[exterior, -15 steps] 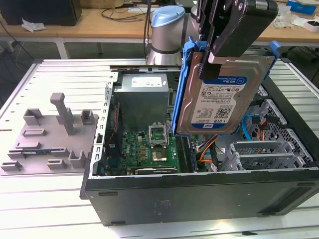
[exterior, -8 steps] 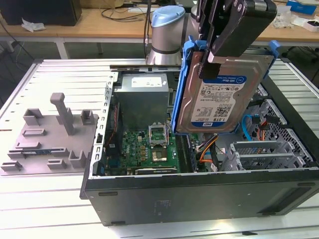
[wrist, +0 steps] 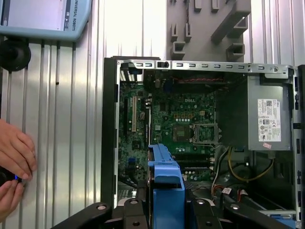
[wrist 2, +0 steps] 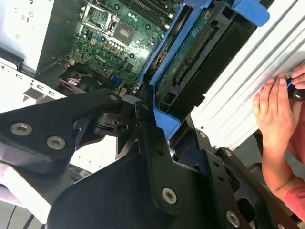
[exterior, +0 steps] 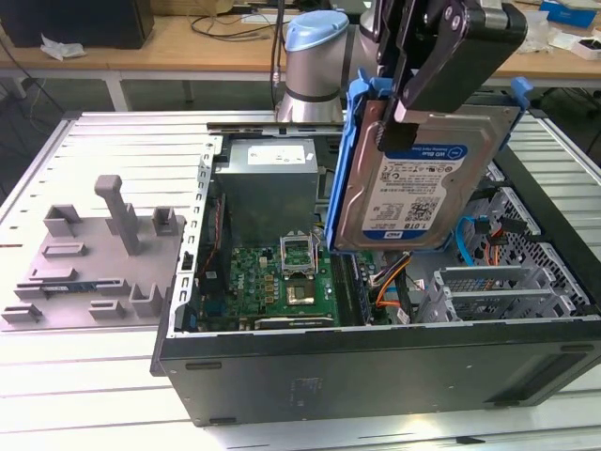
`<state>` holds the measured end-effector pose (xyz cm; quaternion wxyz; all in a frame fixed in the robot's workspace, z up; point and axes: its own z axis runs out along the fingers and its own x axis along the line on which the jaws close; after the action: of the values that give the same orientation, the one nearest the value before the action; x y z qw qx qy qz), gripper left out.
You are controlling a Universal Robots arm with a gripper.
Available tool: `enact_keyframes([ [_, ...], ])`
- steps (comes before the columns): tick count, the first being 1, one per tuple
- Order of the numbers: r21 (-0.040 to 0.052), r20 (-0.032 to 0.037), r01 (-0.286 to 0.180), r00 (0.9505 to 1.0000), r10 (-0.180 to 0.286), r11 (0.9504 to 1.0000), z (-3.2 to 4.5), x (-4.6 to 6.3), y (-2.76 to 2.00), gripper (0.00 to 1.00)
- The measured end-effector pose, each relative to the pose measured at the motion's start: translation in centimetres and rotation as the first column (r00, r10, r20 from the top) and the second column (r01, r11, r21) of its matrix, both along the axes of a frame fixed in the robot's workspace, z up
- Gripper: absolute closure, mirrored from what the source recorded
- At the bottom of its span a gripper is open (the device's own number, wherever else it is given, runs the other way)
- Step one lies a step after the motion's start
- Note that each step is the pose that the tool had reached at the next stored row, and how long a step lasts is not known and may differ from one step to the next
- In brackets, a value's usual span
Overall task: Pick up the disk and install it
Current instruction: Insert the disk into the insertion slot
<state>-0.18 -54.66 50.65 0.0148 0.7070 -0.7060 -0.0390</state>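
The disk [exterior: 418,178], a silver hard drive with a white-and-blue label in a blue plastic carrier, hangs on edge in the air above the open computer case [exterior: 376,371]. My gripper [exterior: 402,117] is shut on its upper part, with the black fingers clamped on both flat sides. The second wrist view looks along the disk's edge [wrist 2: 190,62], with the gripper [wrist 2: 159,119] closed around the near end. In the first wrist view the blue carrier [wrist: 166,179] juts out from the gripper [wrist: 166,212] over the motherboard [wrist: 181,124].
Inside the case are a grey power supply [exterior: 268,174], the green motherboard [exterior: 282,272] and a metal drive cage [exterior: 507,291]. A grey fixture plate [exterior: 94,254] with pegs lies at the exterior view's left. A person's hands [wrist: 14,157] rest on the ribbed table beside the case.
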Motion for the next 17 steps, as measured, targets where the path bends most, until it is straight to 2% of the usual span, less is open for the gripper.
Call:
enact_keyframes([
  [4, 0.0002, 0.0049, 0.0, 1.0, 0.0, 1.0, 0.0, 0.04, -0.14, 0.64],
  [8, 0.0001, 0.0135, -0.001, 0.9999, 0.001, 1.0, -0.01, 0.09, -0.19, 0.64],
  [9, 0.0002, 0.016, -0.001, 0.9999, 0.001, 1.0, -0.01, 0.09, -0.19, 0.64],
  [10, 0.0002, 0.0256, -0.001, 0.9997, 0.001, 1.0, -0.03, 0.11, -0.19, 0.64],
  [15, 0.0001, 0.0378, -0.001, 0.9993, 0.001, 1.0, -0.05, 0.13, -0.19, 0.64],
  [17, 0.0011, 0.0399, -0.001, 0.9992, 0.001, 1.0, -0.08, 0.12, -0.25, 0.64],
])
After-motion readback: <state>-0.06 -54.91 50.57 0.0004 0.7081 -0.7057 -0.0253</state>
